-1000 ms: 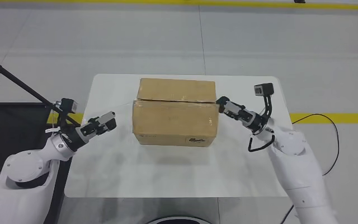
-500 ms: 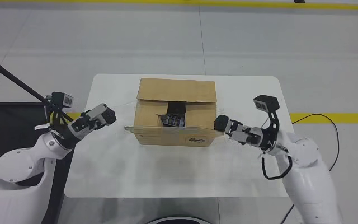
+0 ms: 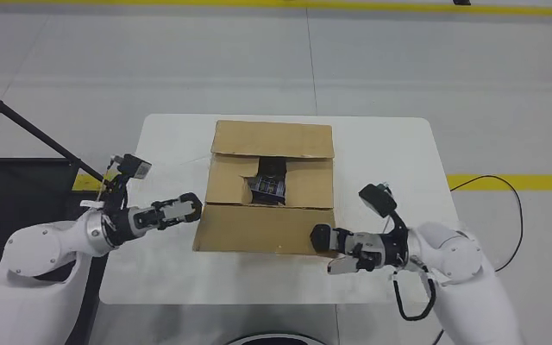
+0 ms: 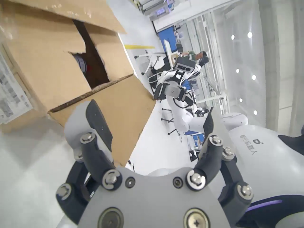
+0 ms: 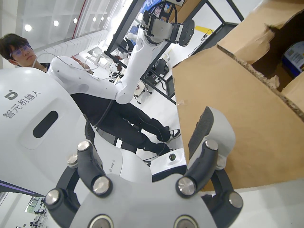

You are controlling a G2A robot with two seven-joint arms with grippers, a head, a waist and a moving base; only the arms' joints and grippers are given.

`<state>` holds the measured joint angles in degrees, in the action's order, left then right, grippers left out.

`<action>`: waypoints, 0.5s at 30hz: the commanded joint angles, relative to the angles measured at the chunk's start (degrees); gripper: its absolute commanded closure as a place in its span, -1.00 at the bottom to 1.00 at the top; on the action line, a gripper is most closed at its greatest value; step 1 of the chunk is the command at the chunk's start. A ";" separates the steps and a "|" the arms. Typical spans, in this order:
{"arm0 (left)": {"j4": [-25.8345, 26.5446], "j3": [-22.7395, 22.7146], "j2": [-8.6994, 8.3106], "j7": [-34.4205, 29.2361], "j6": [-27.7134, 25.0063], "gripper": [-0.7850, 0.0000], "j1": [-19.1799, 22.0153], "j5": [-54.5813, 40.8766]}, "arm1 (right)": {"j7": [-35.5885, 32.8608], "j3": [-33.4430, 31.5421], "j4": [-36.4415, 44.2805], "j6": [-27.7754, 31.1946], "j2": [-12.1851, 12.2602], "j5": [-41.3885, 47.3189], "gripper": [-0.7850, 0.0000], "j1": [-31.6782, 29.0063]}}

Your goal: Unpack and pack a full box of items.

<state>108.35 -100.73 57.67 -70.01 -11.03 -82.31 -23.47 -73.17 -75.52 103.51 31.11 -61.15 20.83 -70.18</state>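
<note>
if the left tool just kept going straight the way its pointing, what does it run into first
Most likely the opened front flap: the left tool points at the flap's near end. Depth is unclear, so it might only skim that edge.

Bright, even light falls from round white ceiling lamps, leaving faint shadows on the white rectangular table; wrist views bend fisheye-like at edges.
</note>
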 commanded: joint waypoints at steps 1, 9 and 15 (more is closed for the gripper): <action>-0.60 0.66 -0.17 -2.25 -0.63 -1.00 0.15 0.01 | -0.03 0.83 -0.24 -0.03 0.16 -1.08 -1.00 0.12; -2.34 2.68 -0.93 -6.62 -1.20 -1.00 0.15 5.66 | 1.76 3.31 -2.81 -1.66 0.35 -4.07 -1.00 2.17; -2.54 2.81 -0.98 -6.81 -1.16 -1.00 0.18 5.77 | 12.23 2.04 -4.84 -4.28 -0.05 -2.36 -1.00 4.63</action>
<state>105.81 -97.90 56.68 -76.84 -12.19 -82.13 -17.70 -63.07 -73.15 98.94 27.38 -61.15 18.49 -65.84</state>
